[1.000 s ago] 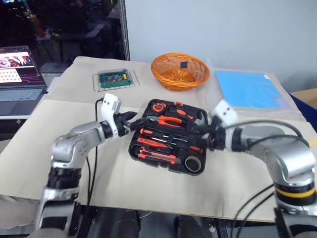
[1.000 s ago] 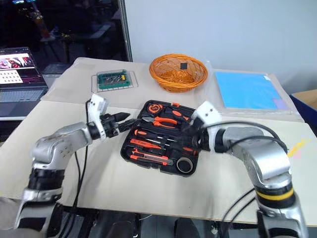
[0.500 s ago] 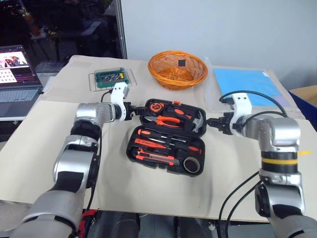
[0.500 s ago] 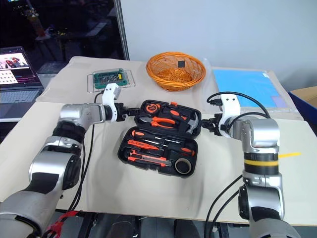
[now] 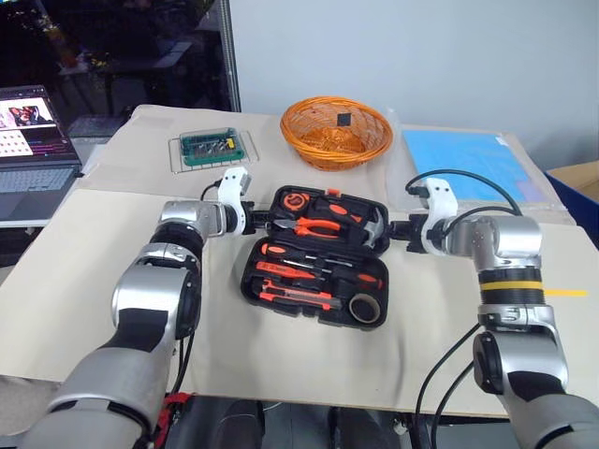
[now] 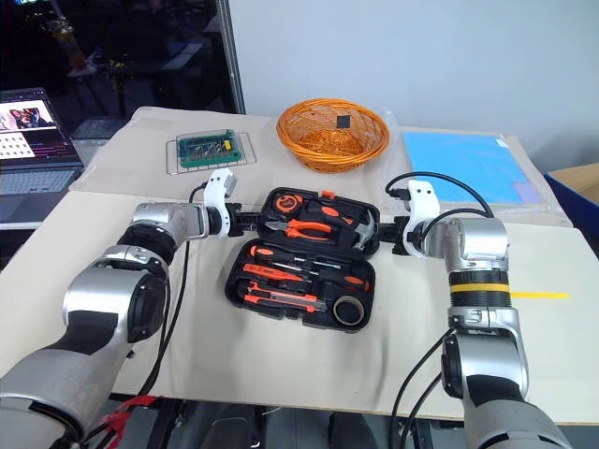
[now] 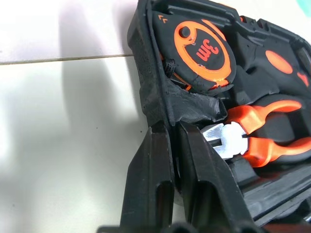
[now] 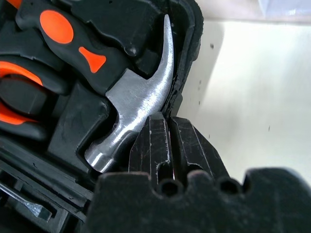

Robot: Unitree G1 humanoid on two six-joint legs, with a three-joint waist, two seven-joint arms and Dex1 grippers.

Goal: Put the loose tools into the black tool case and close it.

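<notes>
A bench (image 5: 112,309) covered in pale beige sheeting stands before a grey wall, with a dark window and a laptop (image 5: 33,140) at the robot's left. Over the past second both arms have swung from over the black tool case (image 5: 318,257) out to the two ends of its far half, and both pairs of fingers, then apart, have come together. The left end effector (image 7: 176,145) now pinches the moulded rim of the far half just beside the orange tape measure (image 7: 201,53) and the nose of the orange-handled pliers (image 7: 252,133); the right end effector (image 8: 167,133) pinches the opposite rim right against the steel claw hammer (image 8: 136,97). This reads as a two-handed grip on the half that will serve as lid, so the loading stage appears finished and the closing fold is the likely step in hand. The case lies open and flat at the middle of the bench, directly between the two end effectors, its nearer half holding screwdrivers (image 5: 314,271), a utility knife (image 5: 299,296) and a roll of tape (image 5: 363,308) in their fitted slots; no loose tool can be made out on the sheeting. Farther back stand a green bit holder (image 5: 213,147), an orange wicker basket (image 5: 339,133) and a blue sheet (image 5: 468,161), all well apart from the case.
</notes>
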